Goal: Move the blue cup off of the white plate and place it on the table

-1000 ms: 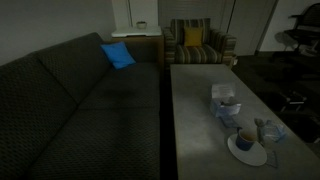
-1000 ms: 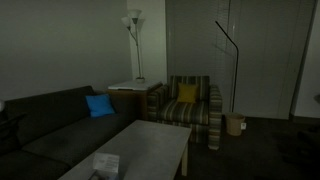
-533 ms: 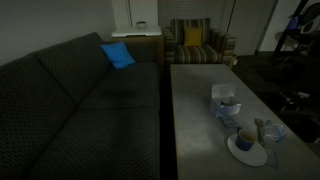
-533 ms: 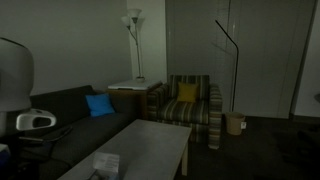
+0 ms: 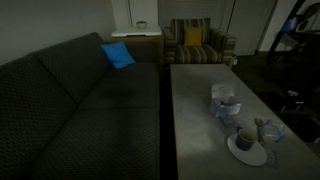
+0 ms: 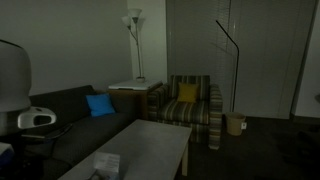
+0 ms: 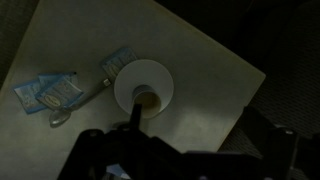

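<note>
The blue cup [image 5: 245,137] with its tan inside stands on the white plate [image 5: 250,153] near the front of the grey table [image 5: 195,110]. In the wrist view the cup [image 7: 147,101] sits on the near part of the plate [image 7: 145,78], seen from high above. My gripper [image 7: 195,122] comes in dark from the bottom, jaws wide apart and empty, with one finger [image 7: 134,115] overlapping the cup's edge in the picture. My arm shows only as a dark shape [image 5: 295,25] and a white body [image 6: 12,80] in the exterior views.
A pale white-blue box [image 5: 224,102] stands next to the plate. Blue packets [image 7: 55,92] and a spoon [image 7: 62,117] lie on the table. A dark sofa [image 5: 70,100] runs alongside. The table edge [image 7: 245,95] drops to dark floor.
The arm has come into both exterior views since one second ago. In the last half second it has kept moving. The cup and plate have not moved.
</note>
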`<state>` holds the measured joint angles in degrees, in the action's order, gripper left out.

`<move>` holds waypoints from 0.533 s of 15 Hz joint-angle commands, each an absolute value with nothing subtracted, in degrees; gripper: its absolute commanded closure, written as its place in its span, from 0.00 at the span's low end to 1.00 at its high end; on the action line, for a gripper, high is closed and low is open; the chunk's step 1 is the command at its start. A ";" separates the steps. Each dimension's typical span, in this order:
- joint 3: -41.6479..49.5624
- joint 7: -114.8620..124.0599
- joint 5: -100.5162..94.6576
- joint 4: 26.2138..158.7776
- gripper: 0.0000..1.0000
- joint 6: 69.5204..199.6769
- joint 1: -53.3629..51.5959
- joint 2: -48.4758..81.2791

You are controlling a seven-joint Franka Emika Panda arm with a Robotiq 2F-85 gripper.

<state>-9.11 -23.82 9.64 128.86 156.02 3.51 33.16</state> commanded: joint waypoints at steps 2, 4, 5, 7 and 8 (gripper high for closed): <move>-13.80 -26.77 7.98 119.12 0.00 163.79 7.90 45.71; -14.64 -26.74 5.94 113.90 0.00 164.77 8.70 50.93; -15.10 -26.77 4.74 110.94 0.00 164.84 9.12 53.65; -16.16 -26.87 2.36 105.04 0.00 164.73 9.78 58.95; -16.94 -27.04 1.50 101.97 0.00 164.44 10.30 61.59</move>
<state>-14.22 -25.20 3.88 110.91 164.46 7.79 53.75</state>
